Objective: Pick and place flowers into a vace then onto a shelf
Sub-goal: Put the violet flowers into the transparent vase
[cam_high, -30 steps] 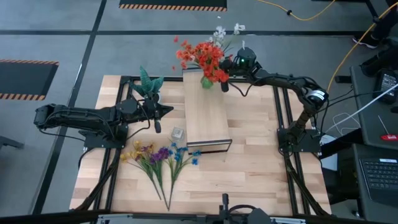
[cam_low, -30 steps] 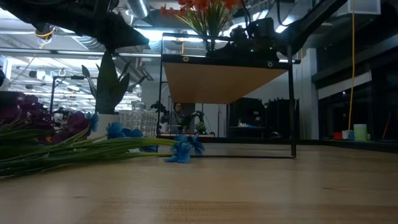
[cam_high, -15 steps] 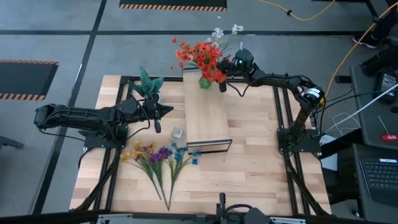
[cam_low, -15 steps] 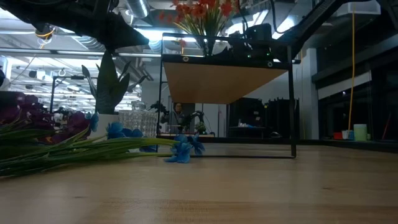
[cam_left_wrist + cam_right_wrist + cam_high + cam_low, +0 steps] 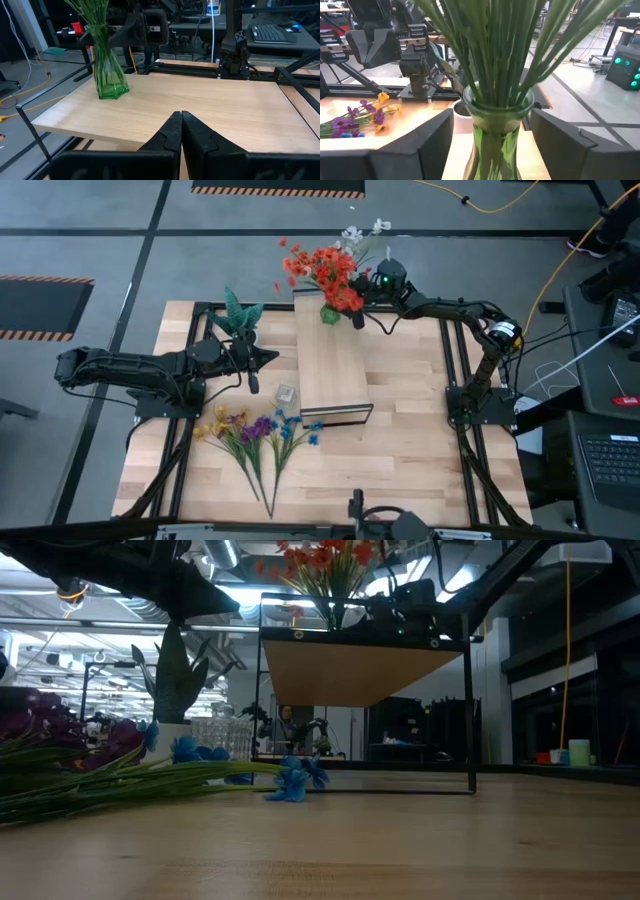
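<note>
A green glass vase [image 5: 330, 312] holding red-orange and white flowers [image 5: 322, 268] stands upright on the far end of the pale wood shelf [image 5: 335, 370]. My right gripper [image 5: 492, 145] reaches in level from the right and is open. Its fingers [image 5: 432, 145] stand on either side of the vase [image 5: 495, 125] with gaps showing. More flowers [image 5: 255, 435], yellow, purple and blue, lie flat on the tabletop near the left front. My left gripper [image 5: 181, 125] is shut on nothing. It hovers left of the shelf [image 5: 190, 105], pointing at it.
A spiky green plant in a white pot [image 5: 238, 315] stands at the far left, beside my left arm. A small clear glass vase [image 5: 286, 394] sits by the shelf's near left corner. Black frame rails [image 5: 455, 380] run along the table's sides.
My right gripper has come down a little at the shelf's far end. The vase of red-orange flowers came down with it and stands on the shelf.
</note>
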Controlling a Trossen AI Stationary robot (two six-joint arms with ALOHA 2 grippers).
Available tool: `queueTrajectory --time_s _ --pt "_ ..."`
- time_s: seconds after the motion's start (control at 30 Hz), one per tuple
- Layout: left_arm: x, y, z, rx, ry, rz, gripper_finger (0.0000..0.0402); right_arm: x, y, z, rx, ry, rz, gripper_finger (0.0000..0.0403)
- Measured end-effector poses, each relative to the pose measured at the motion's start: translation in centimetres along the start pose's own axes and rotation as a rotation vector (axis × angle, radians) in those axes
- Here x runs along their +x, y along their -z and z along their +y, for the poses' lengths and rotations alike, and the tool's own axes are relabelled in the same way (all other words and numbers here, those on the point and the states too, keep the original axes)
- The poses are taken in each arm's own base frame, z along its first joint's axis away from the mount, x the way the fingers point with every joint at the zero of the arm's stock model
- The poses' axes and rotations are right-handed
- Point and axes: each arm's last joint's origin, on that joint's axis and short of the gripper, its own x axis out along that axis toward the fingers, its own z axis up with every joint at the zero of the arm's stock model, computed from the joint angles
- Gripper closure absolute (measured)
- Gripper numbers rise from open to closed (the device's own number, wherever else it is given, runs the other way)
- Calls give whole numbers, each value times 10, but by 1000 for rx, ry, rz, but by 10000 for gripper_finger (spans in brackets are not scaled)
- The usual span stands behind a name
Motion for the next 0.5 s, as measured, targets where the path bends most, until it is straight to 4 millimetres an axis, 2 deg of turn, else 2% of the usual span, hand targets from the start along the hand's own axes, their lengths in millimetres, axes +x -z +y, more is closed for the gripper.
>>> queueTrajectory --time_s 0.33,0.5 --pt "0 0 0 2 0 1 398 0 -1 -1 26 3 -2 135" --pt "0 1 0 4 0 6 398 -7 -9 0 23 9 7 135"
